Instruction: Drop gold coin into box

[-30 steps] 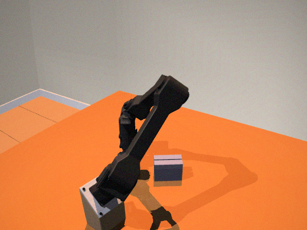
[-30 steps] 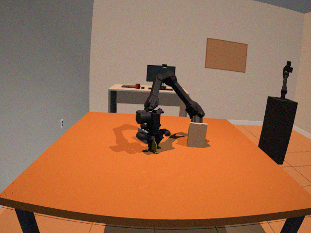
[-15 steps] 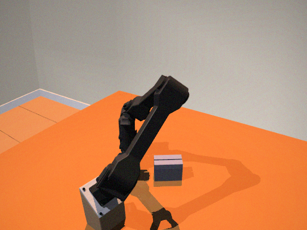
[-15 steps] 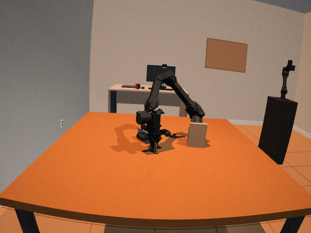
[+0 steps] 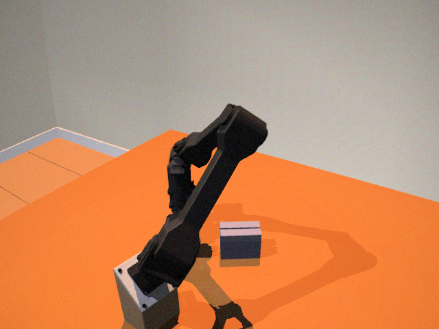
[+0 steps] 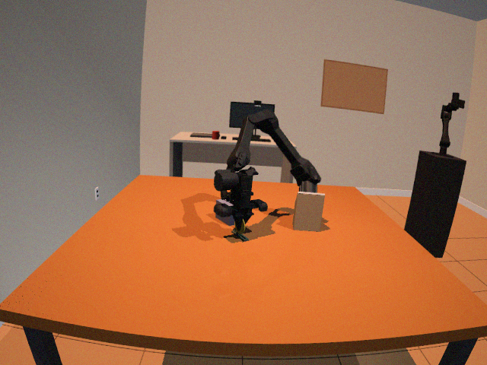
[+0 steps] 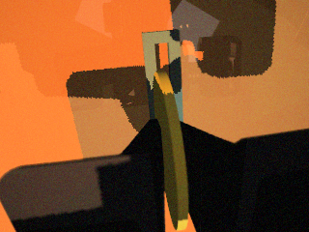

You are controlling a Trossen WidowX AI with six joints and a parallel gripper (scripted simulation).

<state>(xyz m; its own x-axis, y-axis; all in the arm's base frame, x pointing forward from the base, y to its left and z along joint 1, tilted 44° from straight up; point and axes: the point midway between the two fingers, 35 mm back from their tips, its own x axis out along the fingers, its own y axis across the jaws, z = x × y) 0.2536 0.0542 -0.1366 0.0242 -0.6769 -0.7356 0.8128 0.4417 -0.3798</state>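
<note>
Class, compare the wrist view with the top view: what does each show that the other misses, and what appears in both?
Only the wrist view shows the gold coin pinched between the dark fingers, with the green holder beneath it. Only the top view shows the grey box, its lid slot, and the arm's base block. Both show the orange table and the arm's shadow on it.

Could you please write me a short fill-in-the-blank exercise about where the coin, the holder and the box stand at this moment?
1. The pincer is shut on the gold ____.
2. In the wrist view, the coin stands on its ____ in the dark-green holder.
3. The narrow slot in the lid of the grey box has ____ in it.
4. The box sits on the ____ table.

Missing words: coin; edge; nothing; orange
</note>
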